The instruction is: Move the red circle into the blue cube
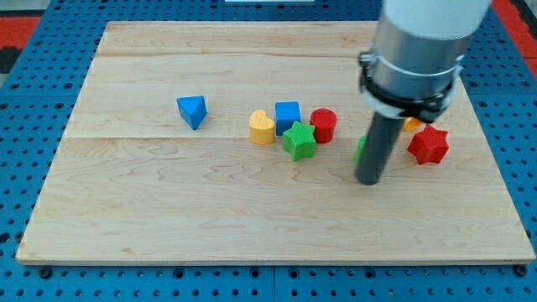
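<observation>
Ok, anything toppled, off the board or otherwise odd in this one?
Nothing stands out. All blocks sit on the wooden board, none tipped or hanging over an edge. The red circle already sits right beside the blue cube. My tip partly hides a green block and an orange block.

Arm [424, 42]: cut off by the view's top edge; only its lower housing and rod show.
Green block [360, 149]: mostly hidden behind the rod, just a sliver at the rod's left; shape cannot be told.
Orange block [412, 125]: largely covered by the arm's housing; shape unclear, possibly rounded.
Blue cube [288, 115]: lower corner overlapped by the green star [299, 140].
</observation>
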Available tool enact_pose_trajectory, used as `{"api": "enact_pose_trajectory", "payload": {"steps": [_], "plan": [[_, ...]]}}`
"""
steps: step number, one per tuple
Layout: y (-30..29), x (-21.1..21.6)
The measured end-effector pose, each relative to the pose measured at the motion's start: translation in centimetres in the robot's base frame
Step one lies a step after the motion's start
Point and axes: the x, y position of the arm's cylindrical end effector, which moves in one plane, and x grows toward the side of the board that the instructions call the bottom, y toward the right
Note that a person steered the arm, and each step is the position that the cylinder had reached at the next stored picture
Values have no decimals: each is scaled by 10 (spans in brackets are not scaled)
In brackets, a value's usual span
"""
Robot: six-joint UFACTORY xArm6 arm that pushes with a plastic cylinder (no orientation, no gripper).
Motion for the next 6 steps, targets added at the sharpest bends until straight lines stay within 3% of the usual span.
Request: {"api": "enact_pose_trajectory", "payload": {"steps": [1, 2, 6], "plan": [[-14, -15], [9, -46], [-51, -98]]}}
